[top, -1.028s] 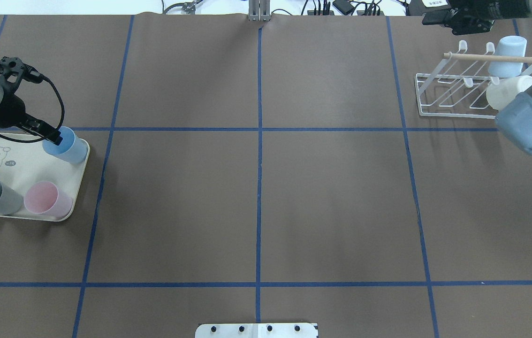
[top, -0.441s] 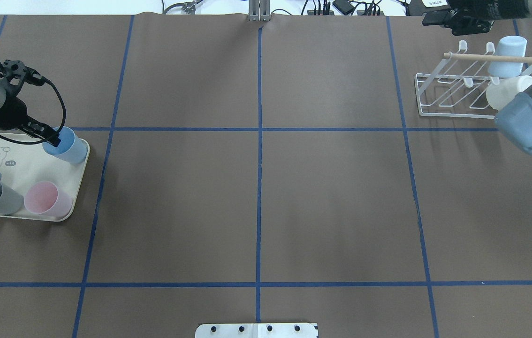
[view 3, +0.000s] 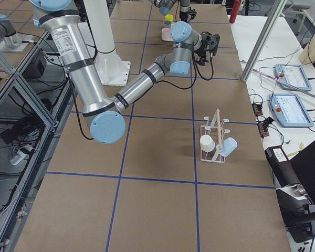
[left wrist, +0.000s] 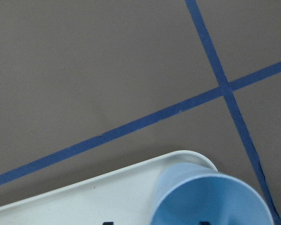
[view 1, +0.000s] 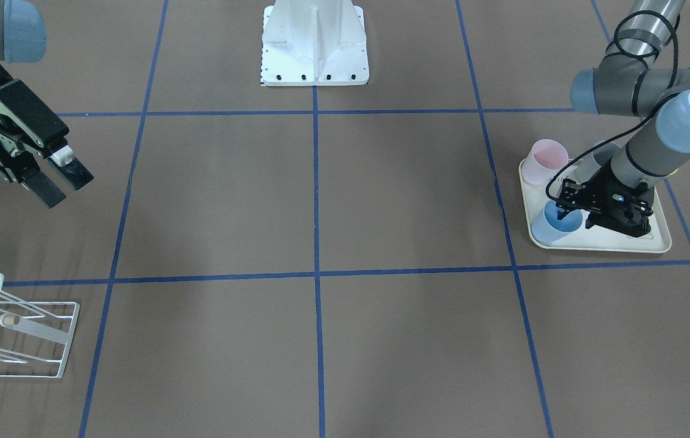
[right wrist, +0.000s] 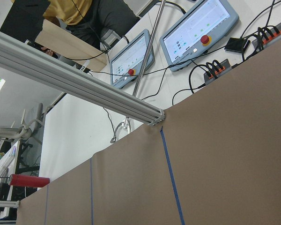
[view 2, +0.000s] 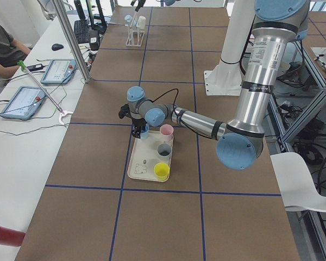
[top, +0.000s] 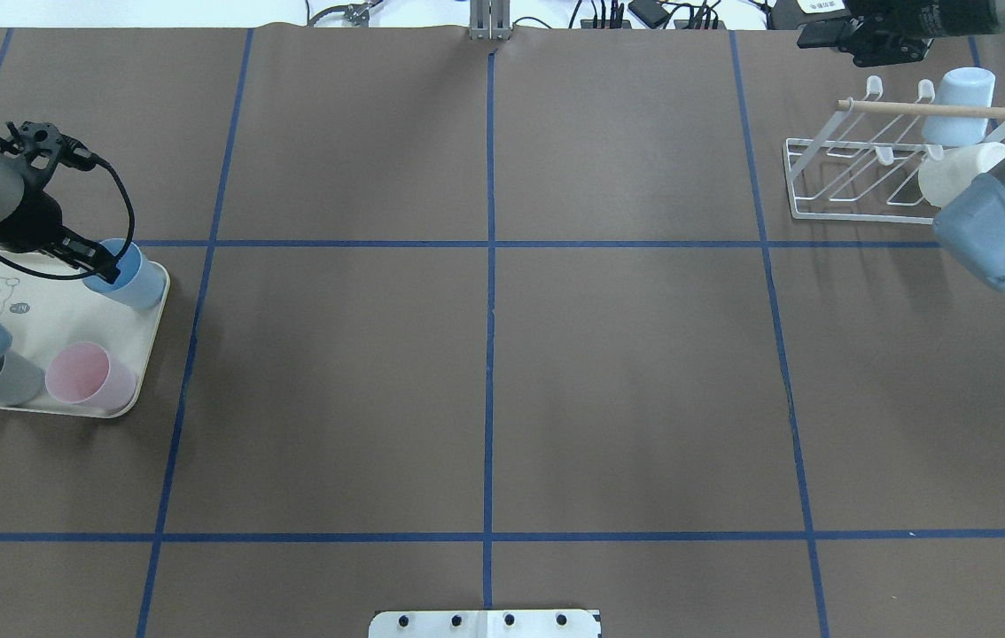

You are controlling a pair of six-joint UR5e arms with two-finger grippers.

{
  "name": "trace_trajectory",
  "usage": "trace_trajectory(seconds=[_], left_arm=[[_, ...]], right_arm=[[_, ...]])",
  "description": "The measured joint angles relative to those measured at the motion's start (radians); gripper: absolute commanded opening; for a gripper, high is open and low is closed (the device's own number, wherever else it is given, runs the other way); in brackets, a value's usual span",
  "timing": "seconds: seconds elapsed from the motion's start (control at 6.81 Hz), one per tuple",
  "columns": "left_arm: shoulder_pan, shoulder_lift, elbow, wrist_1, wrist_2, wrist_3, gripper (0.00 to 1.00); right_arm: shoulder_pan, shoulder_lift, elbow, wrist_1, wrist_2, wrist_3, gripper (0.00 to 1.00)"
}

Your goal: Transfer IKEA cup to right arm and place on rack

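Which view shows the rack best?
Overhead exterior: the rack is large, its prongs and rod clear, only one end behind the right arm. Exterior right shows it whole but small; front-facing crops it; exterior left shows it tiny; wrist views miss it.

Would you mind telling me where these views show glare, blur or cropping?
Overhead exterior: the strip beyond the table is blown out white; the rack casts soft shadows. Left wrist-mounted: the blue cup is cut off by the bottom edge. Right wrist-mounted: the white desk looks washed out.
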Motion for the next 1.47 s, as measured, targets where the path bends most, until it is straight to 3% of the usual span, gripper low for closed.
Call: trace_trajectory(seconds=[0.15, 0.59, 1.18, 1.47], left_arm=[[0.001, -0.001, 0.0, 0.0, 0.0, 0.0, 0.0], [-0.008, 0.003, -0.019, 0.002, 0.001, -0.001, 0.0], [-0.213, -0.006, -0.124, 0.095, 0.0, -0.023, 0.0], [-0.257, -0.071, -0.185, 0.121, 0.0, -0.228, 0.0]], right_arm=[[0.0, 0.0, 0.0, 0.0, 0.0, 0.0, 1.0], [0.0, 0.0, -0.001, 0.0, 0.0, 0.0, 1.0], [0.0, -0.001, 0.0, 0.0, 0.001, 0.0, 1.0], [0.0, -0.001, 0.002, 0.0, 0.001, 0.002, 1.0]])
